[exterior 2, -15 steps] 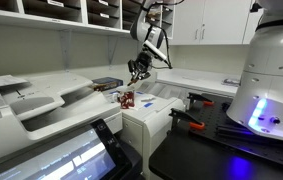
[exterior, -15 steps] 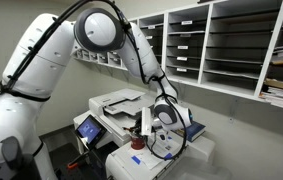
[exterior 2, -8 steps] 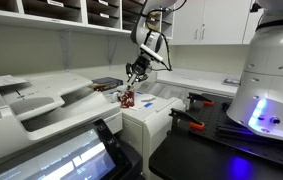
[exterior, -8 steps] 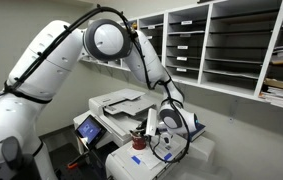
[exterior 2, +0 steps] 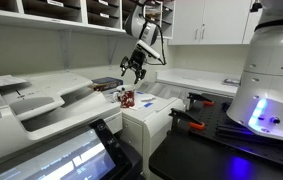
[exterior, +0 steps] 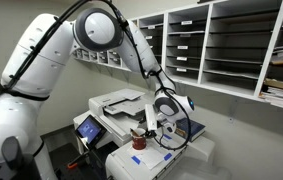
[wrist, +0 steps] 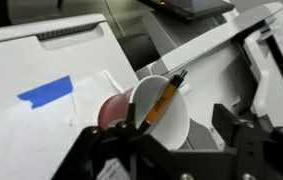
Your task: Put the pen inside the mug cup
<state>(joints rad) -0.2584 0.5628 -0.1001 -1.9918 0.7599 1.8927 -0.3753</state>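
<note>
The wrist view looks down into the dark red mug cup point(wrist: 159, 118) with its pale inside. The thin reddish pen point(wrist: 162, 98) leans inside it, its dark tip resting on the far rim. My gripper point(wrist: 181, 138) hangs above the mug, open, with nothing between its black fingers point(wrist: 235, 128). In an exterior view the mug cup point(exterior 2: 128, 98) stands on a white unit beside the printer, and the gripper point(exterior 2: 132, 67) hovers a little above it. The gripper point(exterior: 149, 124) also shows in an exterior view, while the pen is too small to make out there.
A large white printer point(exterior 2: 41, 100) stands next to the mug, with a lit touch screen point(exterior 2: 73, 155) at the front. A flat blue item point(exterior 2: 149, 101) lies beside the mug. Blue tape point(wrist: 45, 93) marks the white surface. Wall shelves point(exterior: 231, 45) hold paper stacks.
The gripper moved sideways over the mug, opened its jaws and let go of the pen, which now rests in the mug. The gripper has stayed at about the same height.
</note>
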